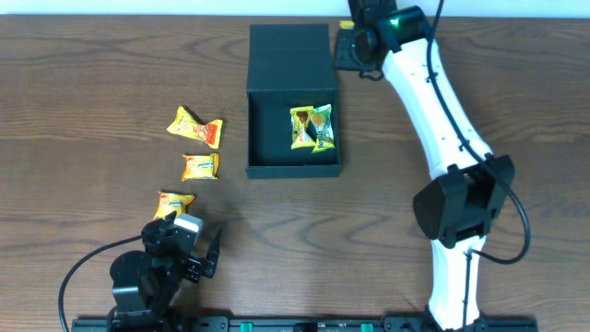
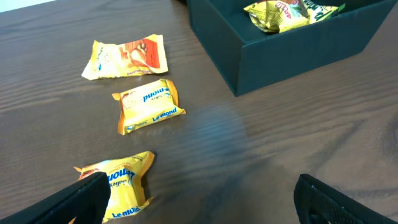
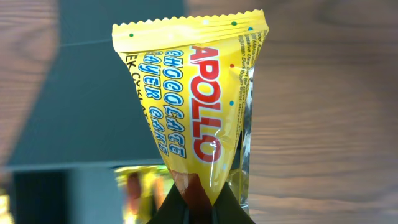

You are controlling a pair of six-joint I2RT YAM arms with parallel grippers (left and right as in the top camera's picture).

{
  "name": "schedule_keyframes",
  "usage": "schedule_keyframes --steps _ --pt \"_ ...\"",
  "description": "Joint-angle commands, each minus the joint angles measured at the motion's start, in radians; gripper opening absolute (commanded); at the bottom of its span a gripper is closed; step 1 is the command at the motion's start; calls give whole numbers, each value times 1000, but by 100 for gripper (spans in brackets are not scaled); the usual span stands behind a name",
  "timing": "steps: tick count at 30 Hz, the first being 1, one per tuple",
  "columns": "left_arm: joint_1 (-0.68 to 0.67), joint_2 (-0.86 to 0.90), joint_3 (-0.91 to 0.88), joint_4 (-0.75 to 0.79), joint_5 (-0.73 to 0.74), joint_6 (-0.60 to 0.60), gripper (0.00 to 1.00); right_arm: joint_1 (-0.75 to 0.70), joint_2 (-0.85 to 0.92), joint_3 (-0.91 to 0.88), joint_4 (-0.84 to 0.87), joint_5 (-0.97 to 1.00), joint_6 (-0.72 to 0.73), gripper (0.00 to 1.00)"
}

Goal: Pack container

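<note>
The container (image 1: pixel 270 129) is a dark teal box in the middle of the table, its flap lid open at the back. Two yellow-green snack packets (image 1: pixel 311 127) lie in its right half. My right gripper (image 1: pixel 351 39) hangs by the lid's far right corner, shut on a yellow Apollo cake packet (image 3: pixel 199 93), which stands up from the pinched jaws (image 3: pixel 199 208). Part of the box (image 3: pixel 93 112) shows behind it. My left gripper (image 1: pixel 191 233) rests low at the front left, open (image 2: pixel 202 200) and holding nothing, its left finger beside a yellow Le-mond packet (image 2: pixel 121 186).
Left of the box lie three yellow packets in a row: one (image 1: pixel 195 128) farthest back, one (image 1: pixel 200 167) in the middle, one (image 1: pixel 174 203) nearest my left gripper. The right arm (image 1: pixel 442 120) reaches diagonally across the table's right side.
</note>
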Motion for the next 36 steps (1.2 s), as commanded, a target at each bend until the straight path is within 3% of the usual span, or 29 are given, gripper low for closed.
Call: schedule_keyframes --steps 1,8,17,25,36 --pt "-4 -6 -11 3 -3 -4 95 92 0 3 -24 -114 -2 1" --pt "-4 -6 -11 3 -3 -5 96 252 0 -103 -5 -69 -25 2" --pt "-4 -6 -11 3 -3 -4 96 275 0 -293 21 -85 3 1" --pt "-4 -6 -11 3 -3 -4 95 316 0 -331 64 -96 3 2" --pt "-4 -6 -11 3 -3 -4 95 328 0 -333 87 89 291 2"
